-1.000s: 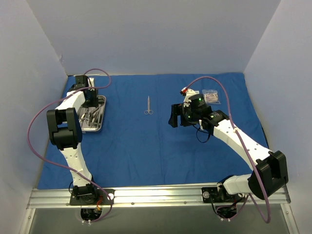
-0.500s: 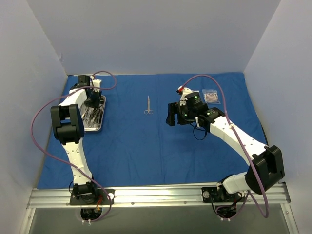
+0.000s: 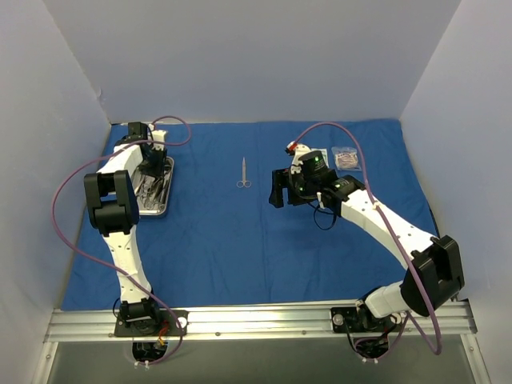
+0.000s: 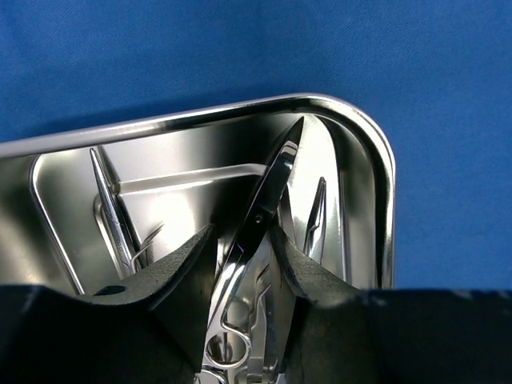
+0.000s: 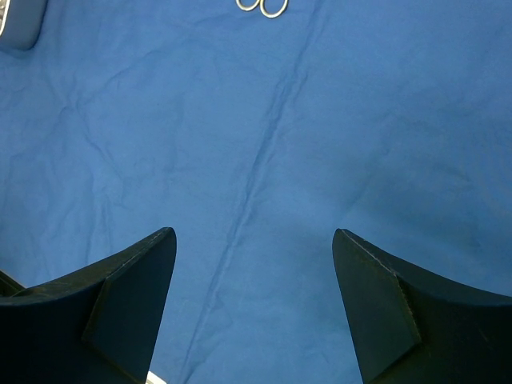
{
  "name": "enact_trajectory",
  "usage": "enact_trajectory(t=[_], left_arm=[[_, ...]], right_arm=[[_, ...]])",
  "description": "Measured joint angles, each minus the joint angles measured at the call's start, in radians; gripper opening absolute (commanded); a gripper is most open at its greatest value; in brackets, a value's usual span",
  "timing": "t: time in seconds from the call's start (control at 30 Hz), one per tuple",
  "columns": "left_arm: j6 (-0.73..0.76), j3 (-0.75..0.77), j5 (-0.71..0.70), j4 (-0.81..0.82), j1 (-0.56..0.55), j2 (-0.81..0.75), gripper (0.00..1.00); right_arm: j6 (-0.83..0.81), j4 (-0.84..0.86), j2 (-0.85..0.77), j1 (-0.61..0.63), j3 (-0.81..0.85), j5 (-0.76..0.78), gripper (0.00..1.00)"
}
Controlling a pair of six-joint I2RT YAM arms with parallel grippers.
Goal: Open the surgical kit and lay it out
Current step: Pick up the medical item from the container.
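Observation:
The royal-blue cloth wrap [image 3: 264, 232] lies spread flat over the table. The steel tray [image 3: 152, 213] sits at the left and holds several silver instruments. My left gripper [image 3: 150, 166] is down in the tray's far end. In the left wrist view its fingers [image 4: 188, 256] stand partly open on both sides of a scissor-handled clamp [image 4: 268, 188], not yet shut on it. Thin tweezers [image 4: 108, 200] lie beside it in the tray [image 4: 376, 152]. Another clamp [image 3: 243, 172] lies alone on the cloth. My right gripper [image 3: 277, 190] hovers open and empty to its right, jaws wide [image 5: 254, 234].
A small packet [image 3: 346, 158] lies on the cloth at the far right, behind the right arm. The lone clamp's finger rings [image 5: 262, 6] show at the top of the right wrist view. White walls close in the back and both sides.
My left gripper has shifted toward the tray's far end. My right gripper has moved slightly left and away, staying open. The lone clamp and packet have not moved.

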Motion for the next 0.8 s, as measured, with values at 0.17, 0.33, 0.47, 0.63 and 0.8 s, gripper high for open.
enact_trajectory(t=[0.17,0.33,0.47,0.63,0.8], left_arm=[[-0.015,0.014,0.002,-0.007,0.003,0.009,0.35],[-0.040,0.019,-0.001,-0.005,0.006,0.013,0.17],[-0.055,0.019,-0.006,-0.005,0.006,0.013,0.13],[-0.073,0.019,-0.023,-0.003,0.006,0.011,0.04],[-0.108,0.018,-0.058,-0.003,0.006,0.005,0.02]], right_arm=[[0.000,-0.003,0.010,0.008,0.000,0.003,0.74],[0.000,-0.005,0.010,0.013,0.000,0.010,0.74],[0.001,-0.005,0.010,0.018,0.000,0.017,0.74],[0.006,-0.005,0.010,0.020,0.000,0.019,0.74],[0.011,-0.005,0.010,0.027,0.000,0.026,0.74]])
